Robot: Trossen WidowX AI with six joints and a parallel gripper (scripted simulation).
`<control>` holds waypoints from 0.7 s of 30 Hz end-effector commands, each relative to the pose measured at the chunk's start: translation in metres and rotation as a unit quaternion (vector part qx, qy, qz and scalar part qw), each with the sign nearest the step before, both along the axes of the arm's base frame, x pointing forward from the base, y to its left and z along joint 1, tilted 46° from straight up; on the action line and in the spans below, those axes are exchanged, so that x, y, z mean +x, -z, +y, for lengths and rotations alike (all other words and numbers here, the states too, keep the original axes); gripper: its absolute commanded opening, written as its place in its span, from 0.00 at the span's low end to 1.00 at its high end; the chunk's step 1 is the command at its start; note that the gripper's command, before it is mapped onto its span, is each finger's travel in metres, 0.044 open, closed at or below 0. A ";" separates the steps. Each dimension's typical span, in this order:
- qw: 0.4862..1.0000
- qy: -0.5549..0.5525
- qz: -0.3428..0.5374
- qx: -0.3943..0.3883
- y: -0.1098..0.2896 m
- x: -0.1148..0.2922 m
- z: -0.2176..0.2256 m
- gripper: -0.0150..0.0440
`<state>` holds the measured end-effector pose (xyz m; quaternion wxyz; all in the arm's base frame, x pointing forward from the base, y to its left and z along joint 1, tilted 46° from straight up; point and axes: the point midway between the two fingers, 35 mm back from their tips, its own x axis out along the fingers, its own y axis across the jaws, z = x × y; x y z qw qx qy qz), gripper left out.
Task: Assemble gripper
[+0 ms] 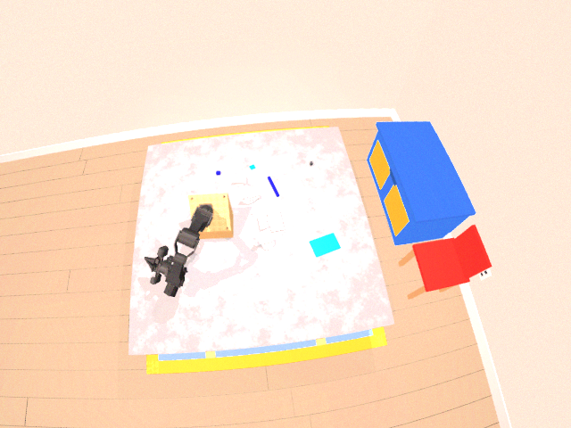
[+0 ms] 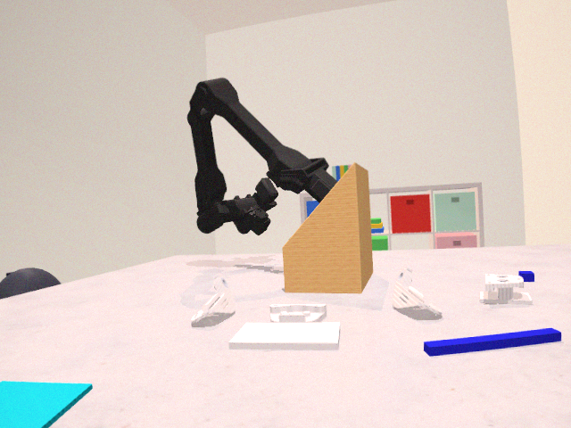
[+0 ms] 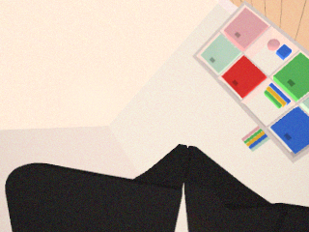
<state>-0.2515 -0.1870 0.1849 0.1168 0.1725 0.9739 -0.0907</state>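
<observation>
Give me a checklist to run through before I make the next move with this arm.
1. Gripper free of any part: ok, it is shut with nothing between its fingertips.
2. Gripper open for a pick: not ok, the tips meet.
3. Gripper aimed at the parts: not ok, the wrist view shows the wall and the cube shelf.
4. Ribbed white pieces, probably the two jaws to fit, on their pins: not ok, they lie apart on the table.
5. Gear teeth lined up for meshing: cannot tell, too small to make out.
</observation>
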 end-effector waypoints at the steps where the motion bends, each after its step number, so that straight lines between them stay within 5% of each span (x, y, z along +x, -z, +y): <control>1: 1.000 0.000 0.000 0.000 0.000 0.000 0.000 0.25; 21: 0.995 -0.091 -0.021 -0.040 0.010 0.035 -0.052 0.25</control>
